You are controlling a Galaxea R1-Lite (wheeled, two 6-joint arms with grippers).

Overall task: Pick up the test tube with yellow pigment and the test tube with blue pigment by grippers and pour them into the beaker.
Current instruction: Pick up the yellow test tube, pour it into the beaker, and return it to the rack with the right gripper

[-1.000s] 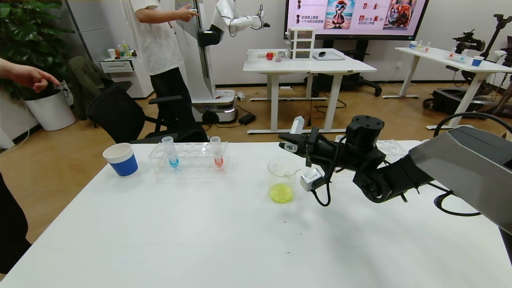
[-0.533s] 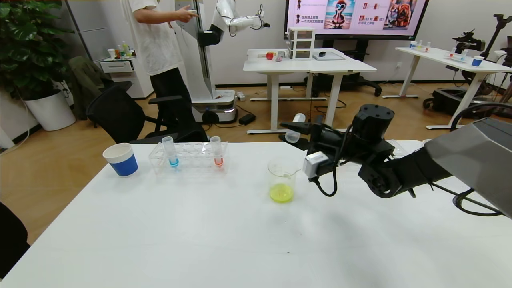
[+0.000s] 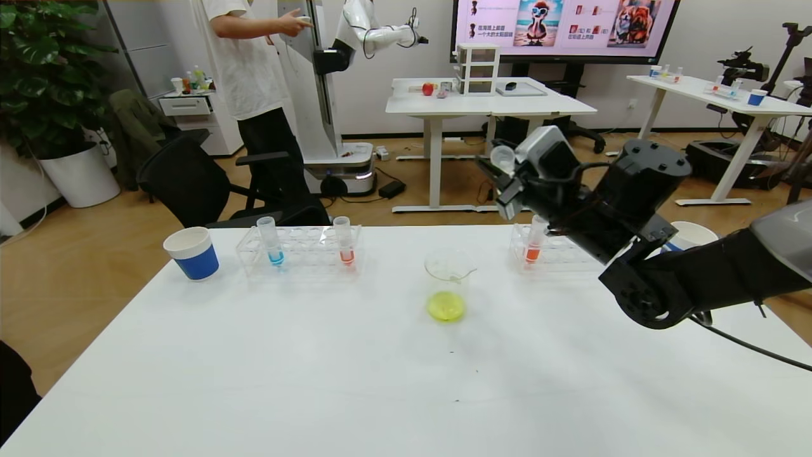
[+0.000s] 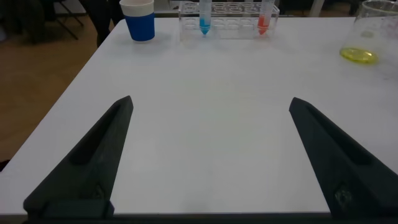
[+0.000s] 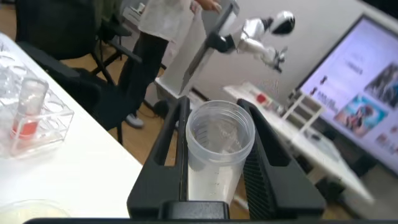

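The beaker (image 3: 447, 282) stands mid-table with yellow-green liquid at its bottom; it also shows in the left wrist view (image 4: 364, 37). My right gripper (image 3: 502, 164) is raised above the right rack and is shut on a clear tube (image 5: 219, 143), mouth up, with no yellow liquid visible inside. The test tube with blue pigment (image 3: 274, 241) stands upright in the left rack (image 3: 304, 254); it also shows in the left wrist view (image 4: 204, 17). My left gripper (image 4: 211, 102) is open and empty over the near table, out of the head view.
A blue-and-white paper cup (image 3: 191, 252) stands left of the left rack, which also holds an orange-red tube (image 3: 344, 241). The right rack (image 3: 558, 254) holds another orange-red tube (image 3: 533, 244). A second cup (image 3: 688, 236) sits behind my right arm.
My right gripper has risen and swung back right from over the beaker, turning the tube mouth-up. The person's hand at the far left is gone.
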